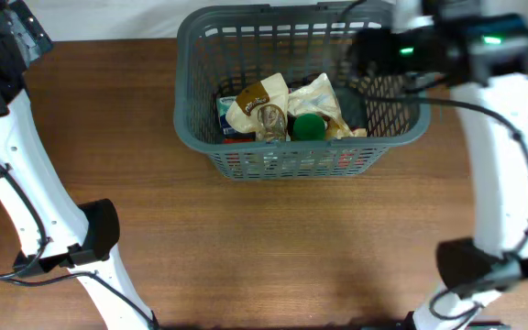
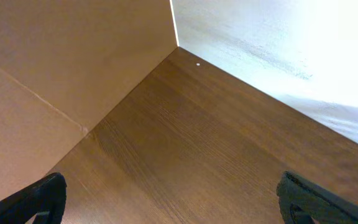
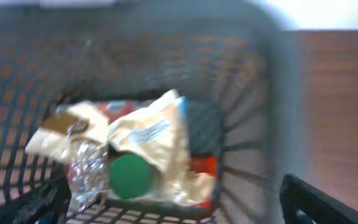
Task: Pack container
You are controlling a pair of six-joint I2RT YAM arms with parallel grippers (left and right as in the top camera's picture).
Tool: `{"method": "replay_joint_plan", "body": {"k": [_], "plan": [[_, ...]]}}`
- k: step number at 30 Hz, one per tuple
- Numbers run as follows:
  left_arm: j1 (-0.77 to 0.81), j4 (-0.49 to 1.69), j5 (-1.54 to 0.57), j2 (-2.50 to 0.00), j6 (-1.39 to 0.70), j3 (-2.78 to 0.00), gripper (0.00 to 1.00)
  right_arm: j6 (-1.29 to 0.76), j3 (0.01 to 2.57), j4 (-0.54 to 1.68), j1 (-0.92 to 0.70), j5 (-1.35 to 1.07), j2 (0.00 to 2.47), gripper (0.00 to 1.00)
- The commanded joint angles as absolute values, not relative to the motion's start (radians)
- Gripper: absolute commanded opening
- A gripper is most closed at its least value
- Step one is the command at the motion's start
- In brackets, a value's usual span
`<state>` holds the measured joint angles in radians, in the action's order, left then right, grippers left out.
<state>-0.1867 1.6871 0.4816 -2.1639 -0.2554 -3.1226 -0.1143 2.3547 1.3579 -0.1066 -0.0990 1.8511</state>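
Note:
The container, a dark grey slotted basket [image 1: 198,110], stands at the table's far middle. Inside lie cream snack bags [image 1: 262,103], a green round lid [image 1: 308,126], a crinkled clear wrapper and something red and blue. The right wrist view shows the basket [image 3: 272,99] from above with the cream bags [image 3: 148,134] and the green lid [image 3: 131,176]. My right gripper [image 3: 173,205] hangs open and empty above the basket's right end. My left gripper [image 2: 173,200] is open and empty over bare table at the far left, next to a brown cardboard wall [image 2: 61,56].
The wooden table [image 1: 273,247] spreads in front of the basket. A white surface [image 2: 291,43] lies past the table's far edge. The two white arms [image 1: 26,211] rise from the near corners.

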Motion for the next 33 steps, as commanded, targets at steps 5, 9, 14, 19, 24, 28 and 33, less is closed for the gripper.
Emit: {"method": "replay_joint_plan", "body": {"k": [5, 9, 14, 19, 24, 28, 33], "plan": [[-0.191, 1.687, 0.482, -2.165, -0.268, -3.122, 0.99, -0.132, 2.375, 1.391, 0.073, -0.083, 1.689, 0.99], [-0.191, 1.687, 0.482, -2.165, -0.268, -3.122, 0.99, -0.132, 2.375, 1.435, 0.147, -0.06, 1.676, 0.99], [-0.191, 1.687, 0.482, -2.165, -0.268, -3.122, 0.99, -0.132, 2.375, 1.452, 0.186, -0.06, 1.678, 0.99], [-0.191, 1.687, 0.482, -2.165, -0.268, -3.122, 0.99, -0.133, 2.375, 1.452, 0.185, -0.06, 1.679, 0.99], [-0.191, 1.687, 0.482, -2.165, -0.268, -3.122, 0.99, -0.132, 2.375, 1.452, 0.185, -0.06, 1.679, 0.99], [-0.191, 1.687, 0.482, -2.165, -0.268, -3.122, 0.99, -0.132, 2.375, 1.452, 0.185, -0.06, 1.679, 0.99], [-0.191, 1.687, 0.482, -2.165, -0.268, -3.122, 0.99, -0.132, 2.375, 1.452, 0.185, -0.06, 1.679, 0.99]]}}
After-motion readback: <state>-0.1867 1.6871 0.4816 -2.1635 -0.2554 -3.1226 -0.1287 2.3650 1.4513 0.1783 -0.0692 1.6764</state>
